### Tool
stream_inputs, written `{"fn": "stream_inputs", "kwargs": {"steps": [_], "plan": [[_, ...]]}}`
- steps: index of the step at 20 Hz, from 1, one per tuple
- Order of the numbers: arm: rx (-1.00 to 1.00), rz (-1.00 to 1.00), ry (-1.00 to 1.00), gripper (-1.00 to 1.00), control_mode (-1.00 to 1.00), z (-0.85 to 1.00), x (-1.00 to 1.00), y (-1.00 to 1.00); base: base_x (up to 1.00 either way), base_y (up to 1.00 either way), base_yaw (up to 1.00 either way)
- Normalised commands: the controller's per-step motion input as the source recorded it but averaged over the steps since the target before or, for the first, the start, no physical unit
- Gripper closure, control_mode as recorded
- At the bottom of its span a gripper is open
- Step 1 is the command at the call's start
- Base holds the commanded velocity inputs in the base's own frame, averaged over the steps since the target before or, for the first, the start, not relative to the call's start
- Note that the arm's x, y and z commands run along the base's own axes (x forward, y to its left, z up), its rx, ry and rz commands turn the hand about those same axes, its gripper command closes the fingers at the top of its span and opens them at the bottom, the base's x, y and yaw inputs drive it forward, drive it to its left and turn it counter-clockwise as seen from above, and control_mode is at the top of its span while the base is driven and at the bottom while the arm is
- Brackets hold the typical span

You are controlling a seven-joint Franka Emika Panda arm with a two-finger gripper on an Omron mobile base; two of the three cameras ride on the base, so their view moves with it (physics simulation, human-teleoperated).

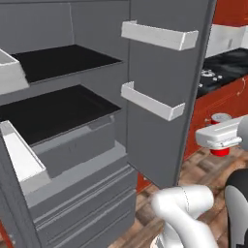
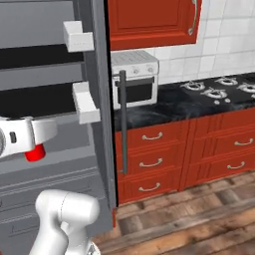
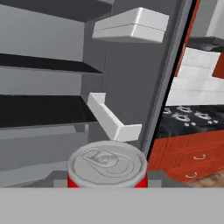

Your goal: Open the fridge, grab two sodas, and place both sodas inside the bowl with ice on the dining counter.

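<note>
open fridge, red cabinets, wood floor

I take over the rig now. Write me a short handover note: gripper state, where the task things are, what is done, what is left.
Gripper: shut on a soda can, held upright outside the fridge, in front of the open right door.
Fridge: open; both dark shelves look bare from these views, and no second can is seen.
Door bins: white, nothing seen in them.
Done: fridge opened, one can grabbed and pulled out.
Left: carry this can to the bowl on the dining counter, find and fetch the second can, place it in the bowl too.
</note>
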Motion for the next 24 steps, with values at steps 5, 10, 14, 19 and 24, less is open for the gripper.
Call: {"fn": "stream_inputs", "kwargs": {"steps": [5,10,14,19,24], "plan": [[0.00,0.00,0.00,1.00,1.00,0.00,0.00,0.00,-0.14,0.00,-0.64],[0.00,0.00,0.00,1.00,1.00,0.00,0.00,0.00,-0.08,-0.07,-0.63],[0.00,0.00,0.00,1.00,1.00,0.00,0.00,0.00,-0.02,-0.33,-0.57],[0.00,0.00,0.00,1.00,1.00,0.00,0.00,0.00,0.11,-0.33,-0.58],[0.00,0.00,0.00,1.00,1.00,0.00,0.00,0.00,0.67,-0.05,-0.53]]}}
